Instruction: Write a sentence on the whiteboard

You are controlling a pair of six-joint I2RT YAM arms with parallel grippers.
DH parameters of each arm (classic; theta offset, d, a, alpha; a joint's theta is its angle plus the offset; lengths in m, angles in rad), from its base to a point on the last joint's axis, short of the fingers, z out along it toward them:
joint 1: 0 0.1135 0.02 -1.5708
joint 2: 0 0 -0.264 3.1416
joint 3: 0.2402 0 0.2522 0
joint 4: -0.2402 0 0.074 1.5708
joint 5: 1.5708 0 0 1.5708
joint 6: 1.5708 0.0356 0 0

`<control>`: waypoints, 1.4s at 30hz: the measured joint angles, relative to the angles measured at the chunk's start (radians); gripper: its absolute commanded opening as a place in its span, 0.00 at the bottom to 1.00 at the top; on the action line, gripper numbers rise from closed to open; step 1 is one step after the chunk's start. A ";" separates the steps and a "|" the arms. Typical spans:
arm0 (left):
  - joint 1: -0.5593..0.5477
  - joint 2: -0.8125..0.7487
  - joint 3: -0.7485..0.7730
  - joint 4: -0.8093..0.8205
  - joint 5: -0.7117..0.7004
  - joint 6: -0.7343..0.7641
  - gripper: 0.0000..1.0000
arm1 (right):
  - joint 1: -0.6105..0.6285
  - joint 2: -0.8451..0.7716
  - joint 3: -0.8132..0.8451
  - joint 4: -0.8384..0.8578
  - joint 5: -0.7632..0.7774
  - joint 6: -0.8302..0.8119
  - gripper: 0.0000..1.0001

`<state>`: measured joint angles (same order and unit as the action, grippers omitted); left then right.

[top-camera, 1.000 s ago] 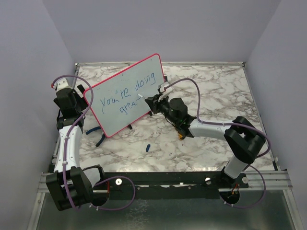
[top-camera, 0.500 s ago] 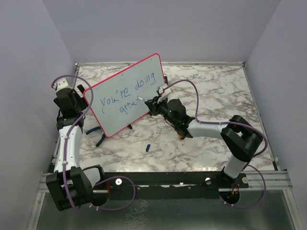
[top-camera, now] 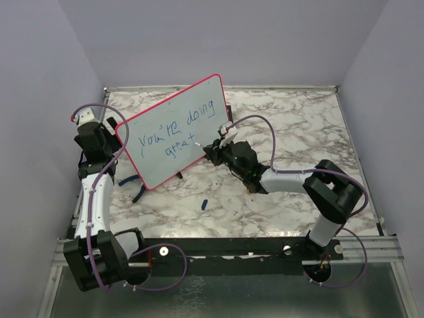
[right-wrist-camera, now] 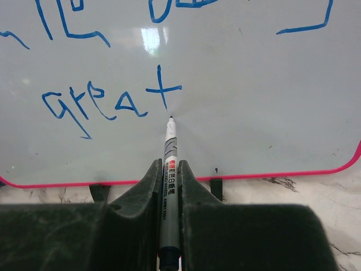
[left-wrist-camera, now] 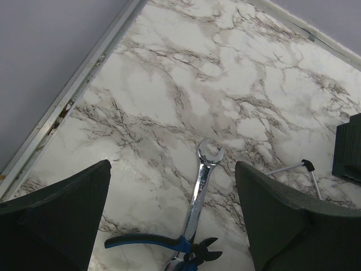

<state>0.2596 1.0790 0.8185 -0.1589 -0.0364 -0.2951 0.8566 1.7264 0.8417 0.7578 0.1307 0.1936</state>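
The whiteboard (top-camera: 173,132), pale with a red-pink frame, stands tilted on the marble table. The sentence (top-camera: 177,134) in blue reads "you're doing" over "great". In the right wrist view the word "great" of the sentence (right-wrist-camera: 113,100) takes up only a part of the whiteboard (right-wrist-camera: 254,113). My right gripper (right-wrist-camera: 169,172) is shut on a grey marker (right-wrist-camera: 168,192), whose tip sits just below the "t". From above, the right gripper (top-camera: 213,147) is at the board's lower right. My left gripper (left-wrist-camera: 172,214) is open and holds nothing. It sits behind the board's left edge (top-camera: 106,132).
A chrome wrench (left-wrist-camera: 202,186) and blue-handled pliers (left-wrist-camera: 161,241) lie under the left gripper, behind the board. A small blue cap (top-camera: 205,203) lies on the table in front. A thin stand leg (left-wrist-camera: 293,167) and a black block (left-wrist-camera: 348,147) are to the right. Walls enclose the table.
The second line has grown from "grea" to "great". The right gripper with the marker has shifted slightly down and right along the board. The left arm has not moved.
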 measured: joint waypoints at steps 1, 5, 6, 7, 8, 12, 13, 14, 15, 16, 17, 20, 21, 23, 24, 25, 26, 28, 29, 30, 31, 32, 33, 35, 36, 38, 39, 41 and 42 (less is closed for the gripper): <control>0.000 0.000 0.000 0.000 0.000 0.000 0.92 | 0.001 0.000 0.000 0.000 0.007 0.000 0.00; 0.000 0.000 0.000 0.000 0.000 0.001 0.92 | 0.001 -0.002 -0.006 0.000 0.035 0.000 0.00; 0.000 -0.001 0.000 0.000 -0.001 0.001 0.92 | 0.001 -0.006 -0.011 0.000 0.040 0.000 0.00; 0.000 -0.002 0.000 -0.001 -0.001 0.001 0.92 | 0.001 -0.010 -0.016 0.000 0.045 0.000 0.00; 0.000 -0.004 -0.002 -0.001 -0.001 0.001 0.92 | 0.001 -0.017 -0.022 0.000 0.049 -0.001 0.00; 0.000 -0.012 -0.002 -0.002 -0.002 0.002 0.92 | 0.001 -0.047 -0.034 0.000 0.058 -0.003 0.00; 0.000 -0.013 -0.002 -0.002 -0.002 0.002 0.92 | 0.001 -0.054 -0.035 0.000 0.057 -0.003 0.00; 0.000 -0.013 -0.002 -0.002 -0.002 0.002 0.92 | 0.001 -0.060 -0.035 0.001 0.056 -0.004 0.00; 0.000 -0.013 -0.002 -0.002 -0.002 0.002 0.92 | 0.001 -0.064 -0.035 0.001 0.054 -0.004 0.00; 0.000 -0.013 -0.002 -0.002 -0.002 0.003 0.92 | 0.001 -0.066 -0.035 0.002 0.049 -0.005 0.00; 0.000 -0.013 -0.002 -0.002 -0.003 0.003 0.92 | 0.001 -0.067 -0.035 0.002 0.040 -0.007 0.00; 0.000 -0.013 -0.002 -0.003 -0.004 0.004 0.92 | 0.002 -0.067 -0.035 0.000 0.026 -0.008 0.00; 0.000 -0.013 -0.002 -0.003 -0.005 0.004 0.92 | 0.002 -0.067 -0.034 0.000 0.025 -0.008 0.00; 0.000 -0.013 -0.002 -0.003 -0.006 0.004 0.92 | 0.002 -0.066 -0.031 0.000 0.026 -0.008 0.00; 0.000 -0.013 -0.002 -0.004 -0.006 0.004 0.92 | 0.002 -0.066 -0.029 0.000 0.026 -0.008 0.00; 0.000 -0.013 -0.002 -0.003 -0.006 0.004 0.92 | 0.002 -0.066 -0.028 0.000 0.026 -0.008 0.00; 0.000 -0.013 -0.002 -0.004 -0.006 0.005 0.92 | 0.002 -0.065 -0.026 0.000 0.026 -0.008 0.00; 0.000 -0.013 -0.002 -0.004 -0.008 0.005 0.92 | 0.002 -0.061 -0.021 0.000 0.025 -0.010 0.00; 0.000 -0.013 -0.002 -0.004 -0.008 0.005 0.92 | 0.002 -0.058 -0.017 0.000 0.024 -0.010 0.00; 0.000 -0.013 -0.002 -0.004 -0.009 0.005 0.92 | 0.002 -0.053 -0.013 0.000 0.021 -0.011 0.00; 0.000 -0.013 -0.002 -0.004 -0.009 0.005 0.92 | 0.002 -0.049 -0.010 0.000 0.018 -0.010 0.00; 0.000 -0.013 -0.002 -0.004 -0.009 0.005 0.92 | 0.002 -0.045 -0.008 0.000 0.015 -0.011 0.00; 0.000 -0.013 -0.002 -0.004 -0.009 0.005 0.92 | 0.002 -0.042 -0.008 0.000 0.012 -0.011 0.00; 0.000 -0.013 -0.002 -0.004 -0.009 0.005 0.92 | 0.002 -0.036 -0.007 0.000 0.006 -0.011 0.00; 0.000 -0.013 -0.002 -0.004 -0.009 0.005 0.92 | 0.002 -0.035 -0.006 0.000 0.003 -0.011 0.00; 0.000 -0.013 -0.002 -0.004 -0.009 0.005 0.92 | 0.002 -0.030 0.000 0.000 0.001 -0.011 0.00; 0.000 -0.013 -0.002 -0.004 -0.009 0.005 0.92 | 0.002 -0.029 0.004 0.000 0.000 -0.011 0.00; 0.000 -0.013 -0.002 -0.004 -0.009 0.005 0.92 | 0.002 -0.027 0.013 0.000 -0.004 -0.011 0.00; 0.000 -0.013 -0.002 -0.005 -0.009 0.005 0.92 | 0.002 -0.025 0.017 0.001 -0.006 -0.011 0.00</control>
<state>0.2596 1.0657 0.8165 -0.1635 -0.0452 -0.2905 0.8581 1.7012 0.8589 0.7586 0.1249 0.1825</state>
